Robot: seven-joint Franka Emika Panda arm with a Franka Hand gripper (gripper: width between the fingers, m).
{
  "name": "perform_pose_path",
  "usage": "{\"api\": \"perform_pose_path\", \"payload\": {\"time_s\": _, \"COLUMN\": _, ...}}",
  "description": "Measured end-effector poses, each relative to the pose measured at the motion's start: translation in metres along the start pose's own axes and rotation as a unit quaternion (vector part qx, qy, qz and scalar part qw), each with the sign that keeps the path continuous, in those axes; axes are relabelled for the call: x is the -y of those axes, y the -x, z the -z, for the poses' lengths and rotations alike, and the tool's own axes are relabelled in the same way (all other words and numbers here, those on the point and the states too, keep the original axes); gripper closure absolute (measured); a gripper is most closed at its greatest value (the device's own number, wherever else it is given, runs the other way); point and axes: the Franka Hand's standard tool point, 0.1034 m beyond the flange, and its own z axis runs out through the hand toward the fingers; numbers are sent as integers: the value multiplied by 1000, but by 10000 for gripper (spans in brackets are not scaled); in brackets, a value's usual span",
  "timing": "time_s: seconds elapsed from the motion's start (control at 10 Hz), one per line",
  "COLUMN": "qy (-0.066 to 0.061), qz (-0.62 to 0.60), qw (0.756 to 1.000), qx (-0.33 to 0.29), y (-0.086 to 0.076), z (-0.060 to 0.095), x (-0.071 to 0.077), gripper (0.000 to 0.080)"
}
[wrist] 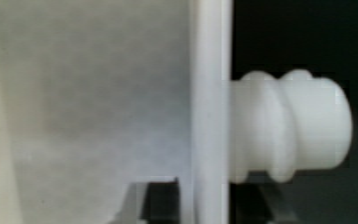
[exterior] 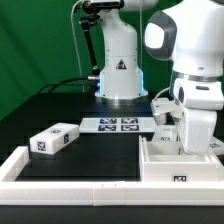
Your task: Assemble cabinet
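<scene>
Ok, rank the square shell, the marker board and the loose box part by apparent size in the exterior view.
1. square shell, largest.
2. marker board and loose box part: these look alike in size, and the box part lies nearer the camera, so no ranking.

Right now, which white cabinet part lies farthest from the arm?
The small oblong box at the exterior view's left, alone on the black table. The big square shell sits under the arm at that view's right.

The arm (exterior: 195, 60) points steeply down, its hand (exterior: 167, 118) low.
</scene>
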Motion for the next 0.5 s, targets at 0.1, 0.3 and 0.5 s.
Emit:
{"api": "perform_pose_path", "payload": {"time_s": 0.1, "qy": 0, "qz": 0, "qw": 1000, "qx": 0, "y": 0, "z": 0, "x": 0, "gripper": 481}}
{"api": "perform_pose_path", "payload": {"time_s": 0.3, "qy": 0, "qz": -1, "qw": 1000, "qx": 0, "y": 1, "z": 0, "x": 0, "gripper": 272}}
{"api": "perform_pose_path", "payload": {"time_s": 0.5, "qy": 0, "qz": -1, "qw": 1000, "qx": 0, "y": 2, "z": 2, "x": 2, "gripper": 98}}
